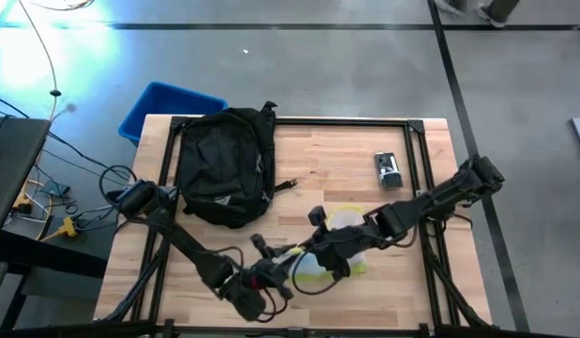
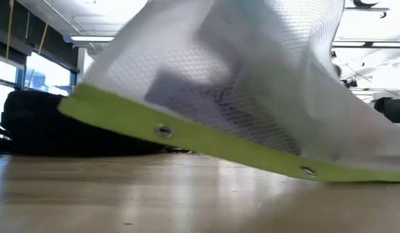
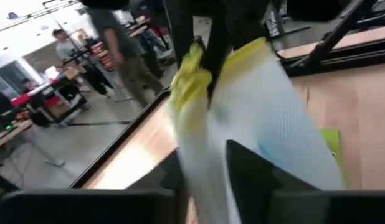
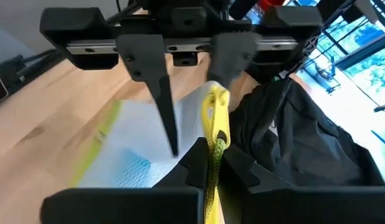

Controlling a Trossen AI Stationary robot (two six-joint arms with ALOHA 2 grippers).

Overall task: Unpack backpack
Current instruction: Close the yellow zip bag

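Note:
The black backpack (image 1: 224,164) lies flat on the table's far left part, and neither gripper touches it; it also shows in the low view (image 2: 38,123). A clear mesh pouch (image 1: 351,235) with a yellow edge is near the table's near middle. My right gripper (image 1: 318,246) is shut on the pouch. My left gripper (image 1: 276,263) is open at the pouch's left end, and its two fingers (image 4: 164,106) stand on either side of the yellow edge. The pouch fills the low view (image 2: 252,77), tilted. My right gripper pinches the pouch's yellow edge (image 4: 215,134) between its two fingers, coming from the table's right and slanting down. The pouch is raised and tilted, and its lower yellow border (image 2: 187,139) hangs above the wood. My left gripper has the pouch (image 3: 261,118) between its open fingers; I cannot tell whether they touch it.
A blue bin (image 1: 163,108) sits past the table's far left corner. A small grey device (image 1: 389,170) lies on the far right part of the table. People (image 3: 118,43) are in the room beyond. Bare wood lies between the backpack and the device.

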